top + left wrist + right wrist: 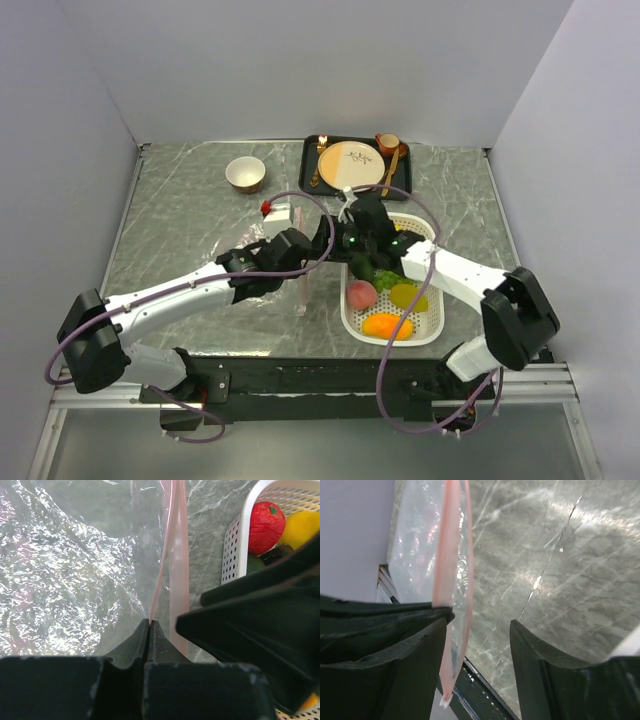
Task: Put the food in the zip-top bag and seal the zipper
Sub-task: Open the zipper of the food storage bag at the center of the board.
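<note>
The clear zip-top bag lies crumpled under my left arm, and its pink zipper runs toward the front. My left gripper is shut on the zipper, with the bag spreading to its left. My right gripper is open, and the zipper hangs just inside its left finger. Both grippers meet mid-table, left and right. The food sits in the white basket: peach, yellow piece, orange piece, strawberry.
A black tray with a plate, cup and cutlery stands at the back. A small bowl is at the back left. A small red piece lies beside a white object behind my left gripper. Walls close in on both sides.
</note>
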Controlling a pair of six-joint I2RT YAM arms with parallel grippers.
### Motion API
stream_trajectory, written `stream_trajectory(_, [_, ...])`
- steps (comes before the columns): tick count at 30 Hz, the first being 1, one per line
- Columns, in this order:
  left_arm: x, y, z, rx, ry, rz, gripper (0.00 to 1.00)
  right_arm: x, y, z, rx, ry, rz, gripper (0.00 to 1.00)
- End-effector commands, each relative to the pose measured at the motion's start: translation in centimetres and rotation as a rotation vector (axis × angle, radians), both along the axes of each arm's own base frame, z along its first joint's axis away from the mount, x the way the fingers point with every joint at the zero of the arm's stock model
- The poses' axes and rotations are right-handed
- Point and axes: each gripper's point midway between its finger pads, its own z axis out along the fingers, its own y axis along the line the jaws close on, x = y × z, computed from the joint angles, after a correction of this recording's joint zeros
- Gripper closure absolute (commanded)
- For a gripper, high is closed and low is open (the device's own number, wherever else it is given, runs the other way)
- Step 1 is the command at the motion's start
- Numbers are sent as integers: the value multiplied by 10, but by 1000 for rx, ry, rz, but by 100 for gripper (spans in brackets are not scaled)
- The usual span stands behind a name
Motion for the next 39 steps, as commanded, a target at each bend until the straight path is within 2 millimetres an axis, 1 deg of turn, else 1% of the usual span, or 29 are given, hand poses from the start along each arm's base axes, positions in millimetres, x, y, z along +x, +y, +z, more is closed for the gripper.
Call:
stream_trajectory(1, [4,-4,22,-36,-43,-20,99,6,22,11,37,-24,59,47])
stream_trajectory(3, [4,-2,25,-36,-47,-15,99,7,25,5,29,-14,64,60])
stream_trajectory(4, [4,-1,25,-33,-48,-14,99,8,26,5,29,-14,66,72])
stream_trajectory(7, [3,6,29,-25,-53,-3,99,17,28,0,14,-12,44,86])
stream_trajectory(9, [4,14,35,-22,-59,15,99,25,24,-14,-41,9,-2,94])
stream_trajectory(10, [3,21,35,-6,-52,29,99,30,22,-16,-59,9,-27,94])
stream_trajectory(11, [3,27,43,-9,-61,41,99,33,20,-20,-79,17,-41,96])
stream_trajectory(12, [5,34,48,-4,-69,63,99,33,18,-31,-110,44,-52,97])
stream_trajectory(13, [8,44,53,-6,-72,93,99,40,17,-31,-130,35,-82,98])
stream_trajectory(15, [8,58,68,-22,-88,113,99,42,17,-43,-157,72,-87,98])
stream_trajectory(16, [11,68,77,-42,-102,129,99,45,19,-42,-161,71,-99,99])
stream_trajectory(18, [14,79,86,-56,-110,145,99,46,20,-50,-172,102,-108,100])
stream_trajectory(19, [18,89,91,-55,-116,159,99,47,23,-48,-166,103,-107,100])
stream_trajectory(22, [24,102,100,-34,-118,187,99,53,21,-44,-183,99,-144,100])
stream_trajectory(25, [31,100,98,-3,-100,162,99,51,26,-34,-175,77,-122,100])
stream_trajectory(26, [32,99,96,6,-90,162,99,52,23,-33,-192,74,-133,100])
stream_trajectory(27, [33,98,91,27,-69,158,99,53,22,-29,-200,61,-130,96])
stream_trajectory(28, [34,95,90,27,-65,144,99,52,20,-27,-208,55,-130,89])
stream_trajectory(29, [35,93,88,28,-60,137,99,52,16,-15,-208,21,-141,86])
stream_trajectory(30, [36,89,88,23,-65,121,99,50,12,-14,-210,12,-146,77])
stream_trajectory(31, [36,87,82,27,-55,107,99,50,8,-6,-205,-8,-157,70])
stream_trajectory(32, [36,82,80,16,-46,87,99,49,2,11,-191,-45,-174,62])
stream_trajectory(33, [35,80,78,12,-39,78,99,50,-8,13,-213,-68,-214,48])
stream_trajectory(34, [37,77,76,4,-39,70,99,50,-16,18,-223,-85,-244,40])
stream_trajectory(35, [35,73,73,-1,-31,53,99,45,-28,30,-232,-102,-269,31])
stream_trajectory(36, [35,72,70,-1,-26,41,99,47,-44,27,-276,-119,-326,28])
stream_trajectory(37, [35,71,65,3,-21,39,99,44,-53,27,-295,-127,-346,24])
stream_trajectory(38, [34,71,62,5,-16,34,99,38,-66,35,-302,-136,-383,21])
stream_trajectory(39, [33,70,58,13,-8,22,99,33,-78,26,-331,-126,-407,21])
